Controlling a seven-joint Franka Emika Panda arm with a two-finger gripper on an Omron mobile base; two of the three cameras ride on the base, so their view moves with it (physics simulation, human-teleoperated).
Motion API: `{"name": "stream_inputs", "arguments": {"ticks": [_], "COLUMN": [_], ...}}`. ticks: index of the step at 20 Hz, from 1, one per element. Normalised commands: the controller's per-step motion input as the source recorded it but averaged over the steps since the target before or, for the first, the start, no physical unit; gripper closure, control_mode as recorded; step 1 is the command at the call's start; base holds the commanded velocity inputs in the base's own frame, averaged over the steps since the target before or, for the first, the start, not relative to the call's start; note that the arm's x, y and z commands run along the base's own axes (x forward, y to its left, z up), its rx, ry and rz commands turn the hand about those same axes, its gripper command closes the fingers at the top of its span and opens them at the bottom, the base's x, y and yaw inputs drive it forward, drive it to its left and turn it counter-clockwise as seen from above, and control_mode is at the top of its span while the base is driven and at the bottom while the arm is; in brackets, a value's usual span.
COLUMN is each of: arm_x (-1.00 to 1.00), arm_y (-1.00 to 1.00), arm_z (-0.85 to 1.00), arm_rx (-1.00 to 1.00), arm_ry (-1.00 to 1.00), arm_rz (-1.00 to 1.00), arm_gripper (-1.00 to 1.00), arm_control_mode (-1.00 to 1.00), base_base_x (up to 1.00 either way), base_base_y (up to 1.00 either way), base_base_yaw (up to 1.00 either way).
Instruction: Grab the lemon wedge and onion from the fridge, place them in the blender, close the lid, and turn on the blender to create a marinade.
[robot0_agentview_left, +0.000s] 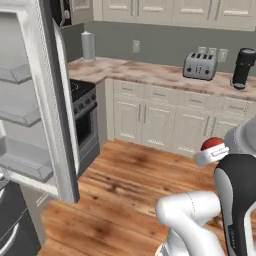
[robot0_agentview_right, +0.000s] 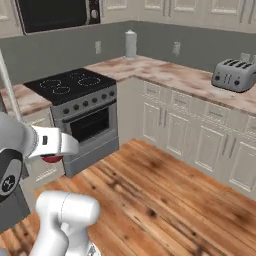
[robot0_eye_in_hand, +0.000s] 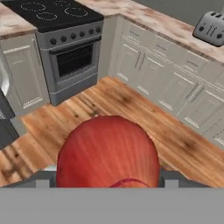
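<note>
A red onion (robot0_eye_in_hand: 107, 148) sits between my gripper's (robot0_eye_in_hand: 107, 183) fingers, and the gripper is shut on it. From the left base view the onion (robot0_agentview_left: 215, 144) shows as a red cap on top of the white hand (robot0_agentview_left: 211, 154), held high over the wooden floor. The right base view shows only a red sliver of the onion (robot0_agentview_right: 51, 159) under the hand. The fridge door (robot0_agentview_left: 50, 100) stands open at the left, its white bins bare. The blender (robot0_agentview_left: 243, 67), a tall black jug, stands on the far counter to the right. The lemon wedge and the lid are out of view.
A black stove (robot0_agentview_right: 75, 87) with an oven sits in the counter's corner, under a microwave (robot0_agentview_right: 55, 14). A silver toaster (robot0_agentview_left: 200, 65) stands left of the blender, and a paper towel roll (robot0_agentview_left: 88, 46) near the corner. White cabinets (robot0_eye_in_hand: 175, 83) line the wooden floor (robot0_agentview_right: 165, 200).
</note>
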Motion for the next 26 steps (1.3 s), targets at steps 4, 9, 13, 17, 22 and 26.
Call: {"name": "stream_inputs", "arguments": {"ticks": [4,9,13,17,22,26], "arm_x": [0.0,0.0,0.0,0.0,0.0,0.0], "arm_y": [0.0,0.0,0.0,0.0,0.0,0.0], "arm_z": [0.0,0.0,0.0,0.0,0.0,0.0], "arm_rx": [0.0,0.0,0.0,0.0,0.0,0.0], "arm_ry": [0.0,0.0,0.0,0.0,0.0,0.0], "arm_rz": [0.0,0.0,0.0,0.0,0.0,0.0], "arm_gripper": [1.0,1.0,1.0,1.0,1.0,1.0], "arm_control_mode": [1.0,1.0,1.0,1.0,1.0,1.0], "base_base_x": [0.0,0.0,0.09,0.44,0.55,0.58], "base_base_y": [0.0,0.0,0.0,0.0,0.0,0.0], "base_base_yaw": [-0.69,-0.65,-0.59,-0.45,-0.4,-0.41]}}
